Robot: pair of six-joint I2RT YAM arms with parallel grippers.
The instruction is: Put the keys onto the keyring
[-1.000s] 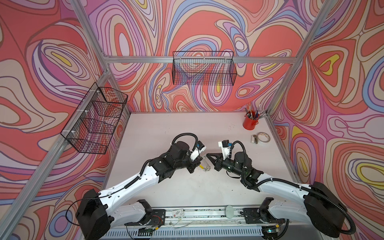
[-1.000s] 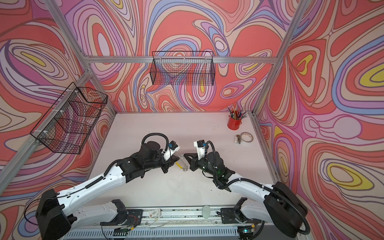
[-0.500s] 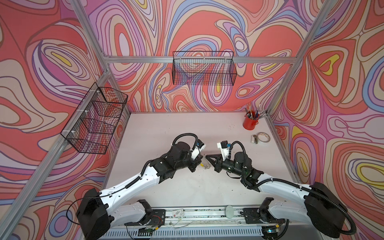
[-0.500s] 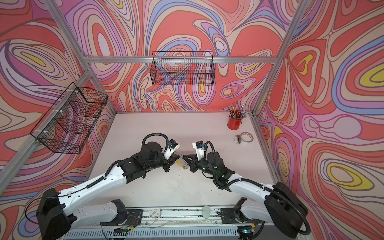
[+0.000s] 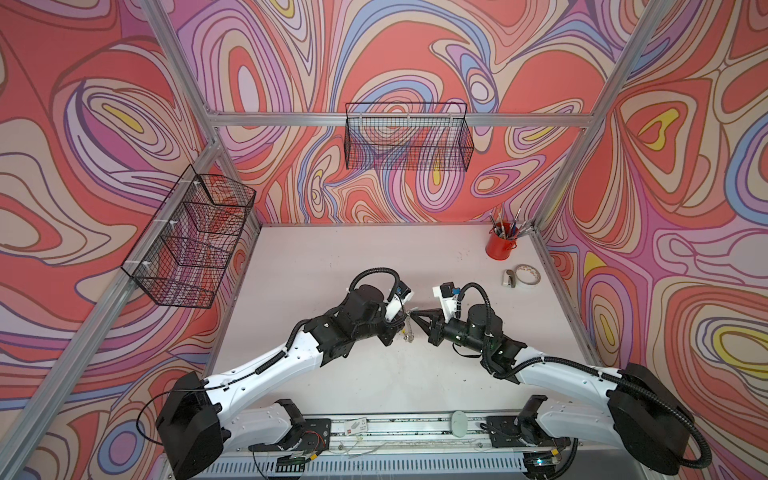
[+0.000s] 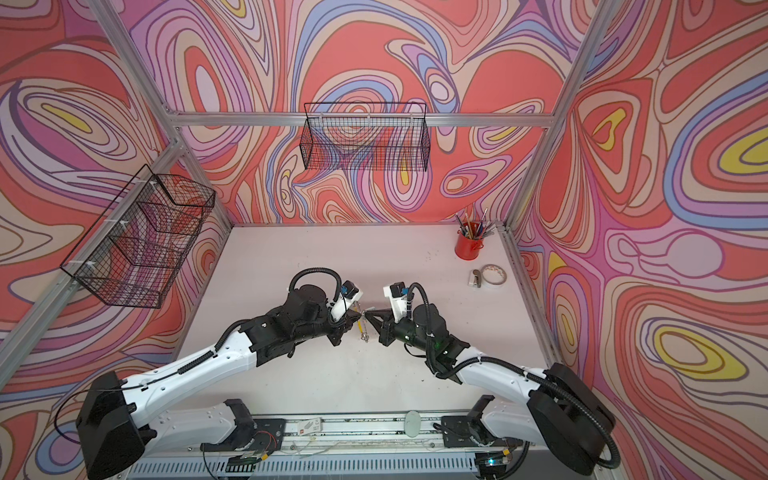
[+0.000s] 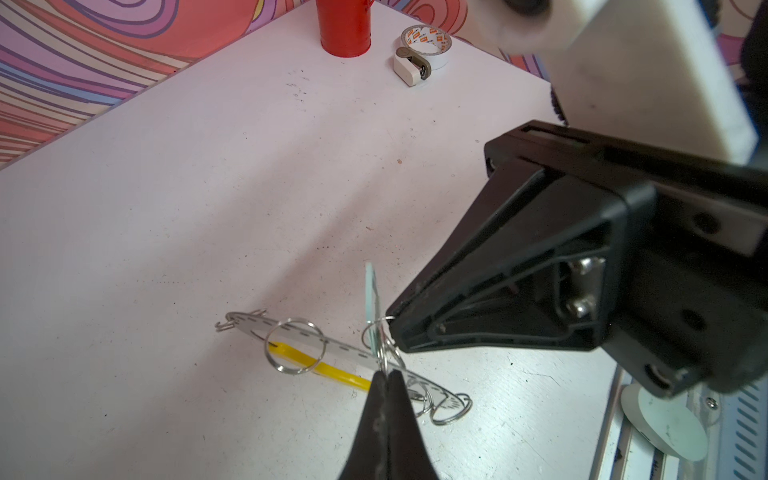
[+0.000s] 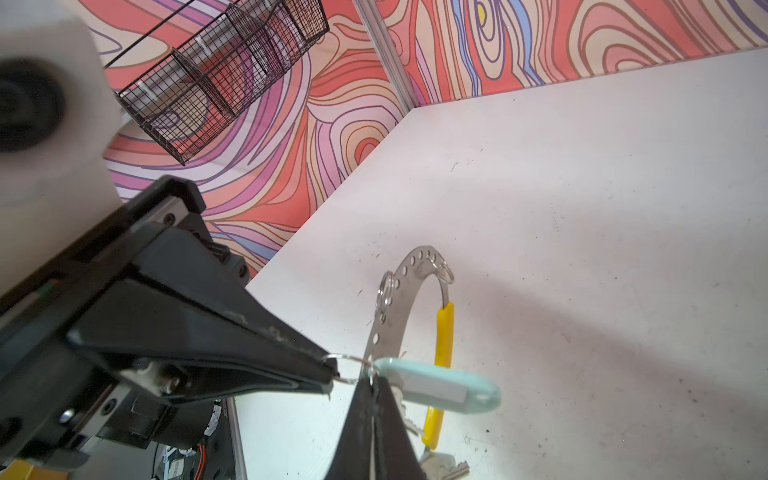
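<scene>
Both arms meet above mid-table in both top views. The keyring (image 8: 390,316), a flat grey holed band with a yellow sleeve (image 8: 444,332), hangs between them and shows thin in a top view (image 5: 409,330). My left gripper (image 7: 384,373) is shut on a small wire loop (image 8: 347,366) at the band's rim. My right gripper (image 8: 372,380) is shut right beside it, on the wire ring of a pale tag (image 8: 440,386). One silver key (image 8: 446,466) dangles below. Whether the two hold one ring or neighbouring ones I cannot tell.
A red cup of pens (image 5: 500,248) stands at the back right, with a whitish tape roll (image 5: 528,275) and a small white dispenser (image 5: 512,279) in front of it. Black wire baskets hang on the back wall (image 5: 407,143) and the left wall (image 5: 189,239).
Both grippers are still at about the same spot mid-table, the keyring still between them. Both stay shut.
</scene>
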